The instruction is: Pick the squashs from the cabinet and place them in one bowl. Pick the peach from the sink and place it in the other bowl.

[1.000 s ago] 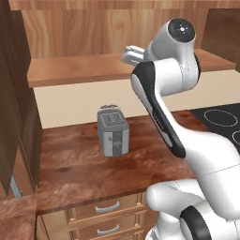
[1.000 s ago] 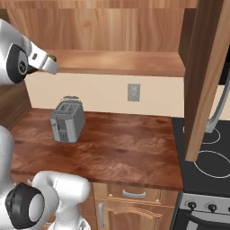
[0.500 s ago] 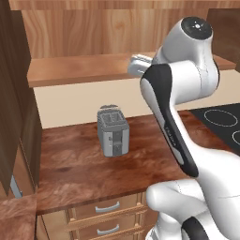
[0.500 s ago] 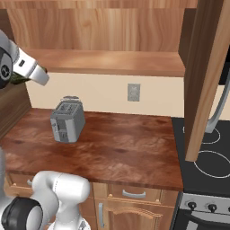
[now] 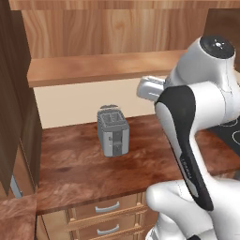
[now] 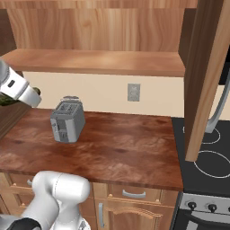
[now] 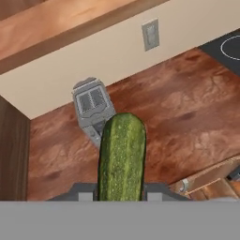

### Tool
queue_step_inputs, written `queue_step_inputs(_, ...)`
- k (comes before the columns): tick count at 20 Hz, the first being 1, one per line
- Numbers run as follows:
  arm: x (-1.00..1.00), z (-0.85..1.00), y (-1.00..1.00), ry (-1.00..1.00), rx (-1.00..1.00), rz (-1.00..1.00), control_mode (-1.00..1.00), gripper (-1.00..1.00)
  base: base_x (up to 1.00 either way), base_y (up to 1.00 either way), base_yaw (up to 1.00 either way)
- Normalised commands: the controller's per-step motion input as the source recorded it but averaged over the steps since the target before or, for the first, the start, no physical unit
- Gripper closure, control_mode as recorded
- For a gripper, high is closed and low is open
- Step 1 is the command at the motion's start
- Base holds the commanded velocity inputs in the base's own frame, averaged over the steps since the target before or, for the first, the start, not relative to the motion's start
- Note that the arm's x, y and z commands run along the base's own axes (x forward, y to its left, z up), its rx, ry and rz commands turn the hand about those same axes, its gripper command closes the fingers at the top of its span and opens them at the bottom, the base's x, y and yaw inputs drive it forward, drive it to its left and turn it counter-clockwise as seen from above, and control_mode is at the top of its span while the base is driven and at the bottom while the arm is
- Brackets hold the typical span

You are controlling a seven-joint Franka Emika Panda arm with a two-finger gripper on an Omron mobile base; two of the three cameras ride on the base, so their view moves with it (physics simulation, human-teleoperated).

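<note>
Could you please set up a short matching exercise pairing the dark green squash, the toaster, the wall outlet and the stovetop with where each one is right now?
Things:
1. dark green squash
2. toaster
3. wall outlet
4. stovetop

Places:
A. on the cream wall under the cabinet shelf
B. standing on the brown counter
C. held in the shut gripper, above the counter
D. at the right end of the counter, past the open cabinet door

Pairs: 1-C, 2-B, 3-A, 4-D
</note>
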Motion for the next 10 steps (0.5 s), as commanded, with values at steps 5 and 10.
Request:
queue_step_inputs(5,-0.59,-0.15,-0.23,0.11,0.01,0.04,-1.0,1.0,0.0,0.0,0.0)
queue_step_inputs(10,-0.31,-0.39,-0.26,0.15,0.0,0.06,-1.0,1.0,0.0,0.0,0.0)
